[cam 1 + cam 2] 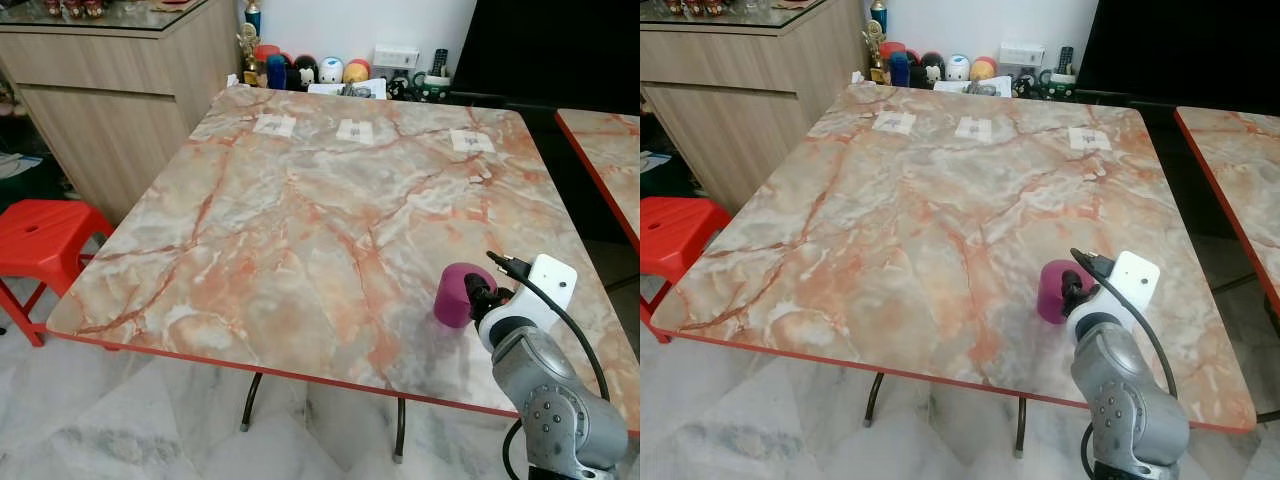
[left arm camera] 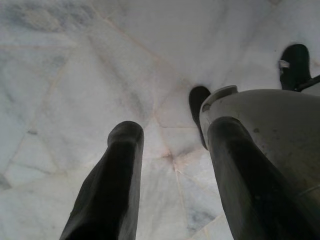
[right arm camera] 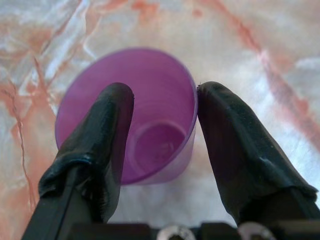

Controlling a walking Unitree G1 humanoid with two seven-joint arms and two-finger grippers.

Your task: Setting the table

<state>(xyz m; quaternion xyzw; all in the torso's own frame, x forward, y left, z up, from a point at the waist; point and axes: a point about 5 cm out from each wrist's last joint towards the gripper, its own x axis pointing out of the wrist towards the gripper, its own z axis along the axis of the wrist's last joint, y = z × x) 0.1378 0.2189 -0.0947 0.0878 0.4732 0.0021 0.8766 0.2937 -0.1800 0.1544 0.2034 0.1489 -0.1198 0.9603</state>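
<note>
Right at the lower right of the head view, my right hand (image 1: 478, 296) is reaching over the near edge of the desk (image 1: 300, 230) with the silver forearm angled up from below and the wrist bent forward. Its fingers (image 3: 102, 135) are straddling the rim of the purple cup (image 3: 150, 100), one inside the mouth and one against the outer wall; they are still open, with a gap between the inner finger and that wall.

That cup is sitting on the marble-patterned top, low and right in the frame, near the front edge. I am judging it to be thin plastic: light, stiff enough, a little slick, and easy to tip. Pinching the wall just below the rim is seeming the sensible hold.

My left hand (image 2: 170, 170) is hanging idle above the pale floor (image 2: 75, 75), fingers spread apart.
</note>
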